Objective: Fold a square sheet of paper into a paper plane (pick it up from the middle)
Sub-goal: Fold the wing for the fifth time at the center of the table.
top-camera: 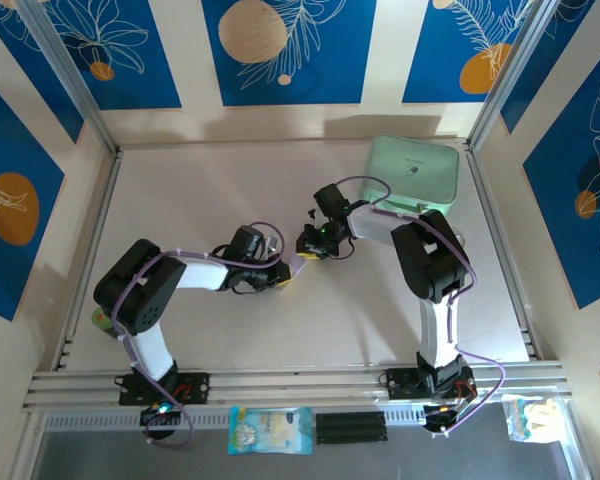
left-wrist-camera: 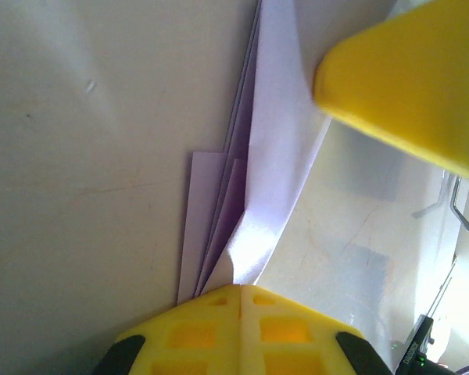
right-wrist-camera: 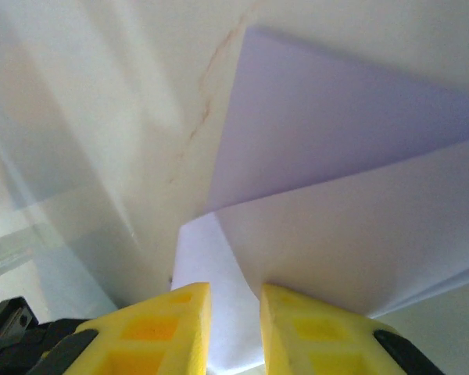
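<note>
The sheet of paper (top-camera: 296,263) is a small pale lilac folded shape between my two grippers at mid-table. In the left wrist view the paper (left-wrist-camera: 273,156) shows several stacked creased layers running away from the fingers. My left gripper (left-wrist-camera: 242,287) is shut, pinching the near edge of the top flap. The right gripper's yellow finger (left-wrist-camera: 410,86) rests over the paper's far part. In the right wrist view the paper (right-wrist-camera: 336,141) lies as overlapping flaps. My right gripper (right-wrist-camera: 234,293) has its fingers a little apart, with a flap lying in the gap. From above, the left gripper (top-camera: 283,275) and right gripper (top-camera: 310,245) nearly meet.
A mint-green rounded case (top-camera: 412,172) lies at the back right of the table, close behind the right arm. A blue-and-white packet (top-camera: 270,430) and another packet (top-camera: 535,418) sit beyond the near rail. Metal frame rails (top-camera: 500,250) border the table.
</note>
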